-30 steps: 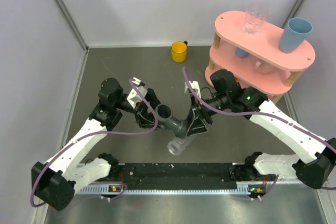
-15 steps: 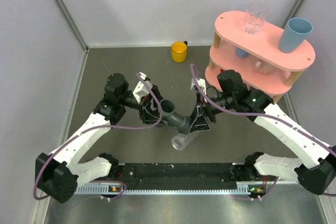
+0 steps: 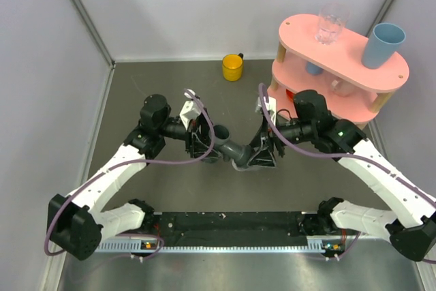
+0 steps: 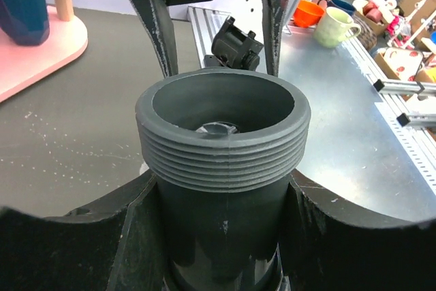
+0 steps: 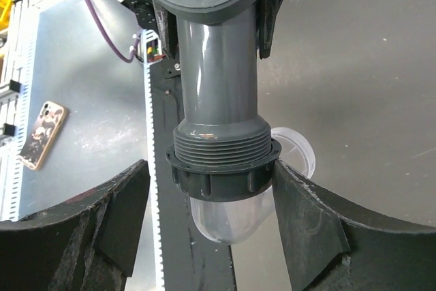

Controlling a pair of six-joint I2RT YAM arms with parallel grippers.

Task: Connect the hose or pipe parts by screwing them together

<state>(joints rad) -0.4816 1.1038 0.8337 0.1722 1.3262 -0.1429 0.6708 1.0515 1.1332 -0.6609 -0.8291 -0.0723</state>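
Observation:
My left gripper point(image 3: 203, 144) is shut on the dark grey T-shaped pipe fitting point(image 3: 229, 147) above the table's middle. In the left wrist view both fingers press the fitting's body point(image 4: 221, 202) just under its threaded open end. The clear tubular piece point(image 5: 221, 217) hangs from the fitting's other threaded end point(image 5: 216, 66) by its grey collar point(image 5: 219, 172). My right gripper point(image 5: 209, 168) stands open around that collar: one finger point(image 5: 300, 216) touches its edge, the other stands apart. From above, the right gripper point(image 3: 257, 158) covers most of the clear piece.
A pink two-tier shelf point(image 3: 354, 76) at the back right carries a clear glass point(image 3: 332, 24) and a blue cup point(image 3: 383, 44). A yellow cup point(image 3: 232, 67) stands by the back wall. A black rail point(image 3: 225, 221) runs along the near edge.
Both arms carried the fitting a little right and back. The clear piece, seen below the fitting before, is now mostly hidden from above. The right jaws have widened.

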